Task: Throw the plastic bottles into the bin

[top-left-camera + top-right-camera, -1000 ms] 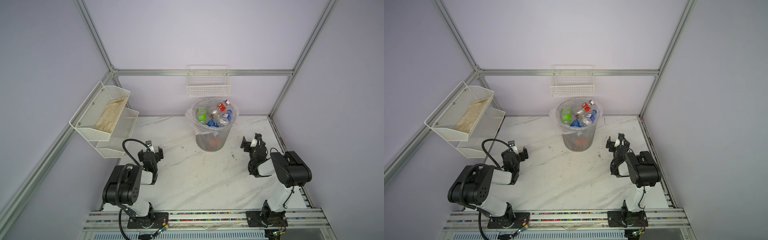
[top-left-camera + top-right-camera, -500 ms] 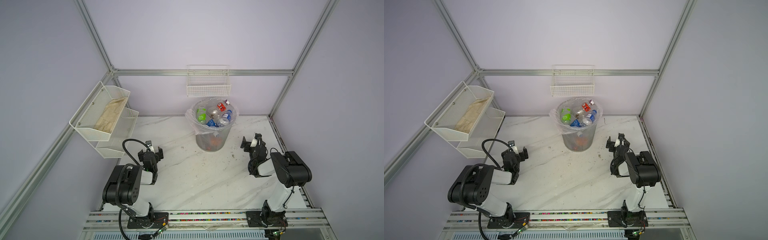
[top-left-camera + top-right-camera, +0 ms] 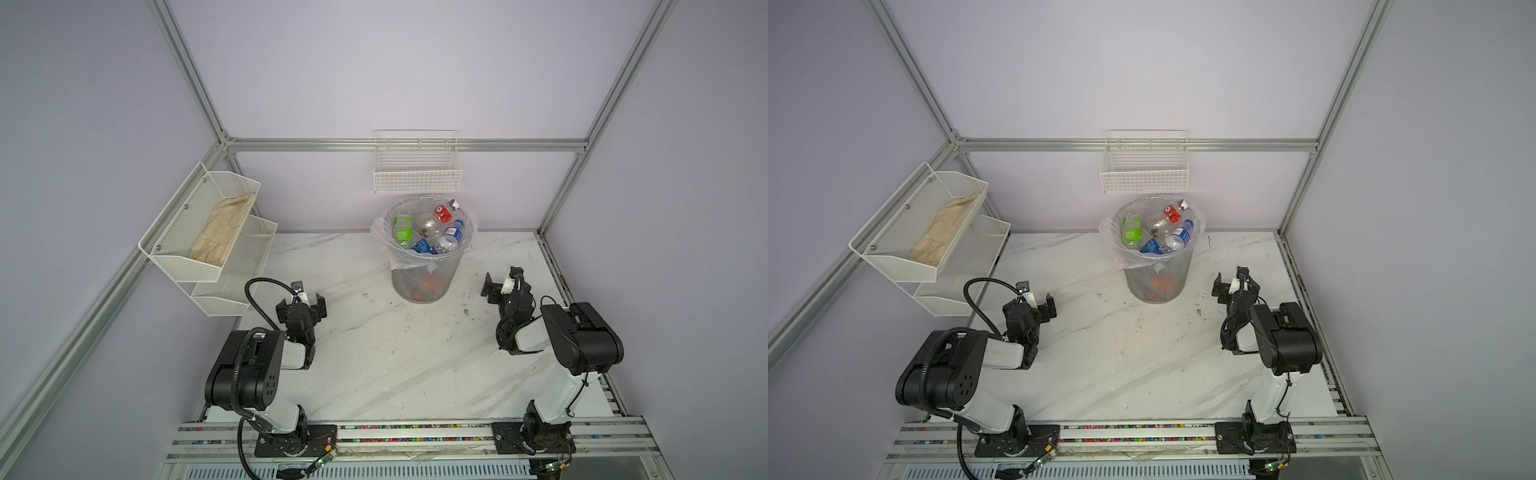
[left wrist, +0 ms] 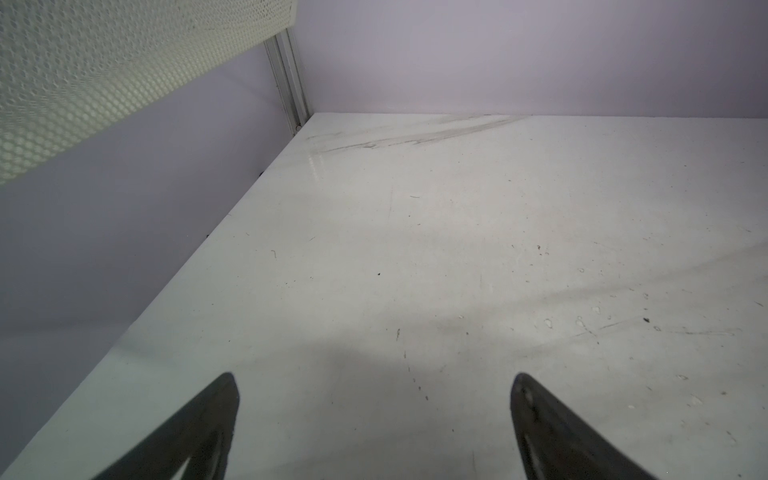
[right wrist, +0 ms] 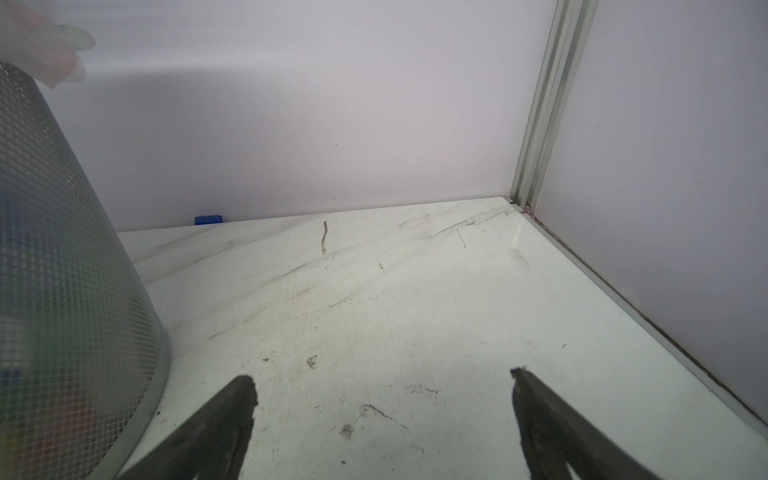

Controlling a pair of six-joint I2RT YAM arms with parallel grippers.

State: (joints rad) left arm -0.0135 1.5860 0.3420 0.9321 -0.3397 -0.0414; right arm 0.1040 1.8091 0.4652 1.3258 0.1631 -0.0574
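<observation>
The bin (image 3: pixel 424 284) is a round grey mesh wastebasket with a clear bag liner, standing at the back middle of the table in both top views (image 3: pixel 1156 289). Several plastic bottles (image 3: pixel 430 232) lie inside it, with green, red and blue labels. No bottle shows on the table. My left gripper (image 3: pixel 301 306) rests low at the left, open and empty, and its wrist view (image 4: pixel 374 386) shows only bare tabletop between the fingers. To the right of the bin, my right gripper (image 3: pixel 503 282) is open and empty (image 5: pixel 382 384), with the bin's mesh wall (image 5: pixel 62 291) close beside it.
White mesh shelves (image 3: pixel 208 266) hang on the left wall, the upper one holding a beige cloth (image 3: pixel 222 232). A white wire basket (image 3: pixel 417 174) hangs on the back wall above the bin. A small blue item (image 5: pixel 208 219) lies at the foot of the back wall.
</observation>
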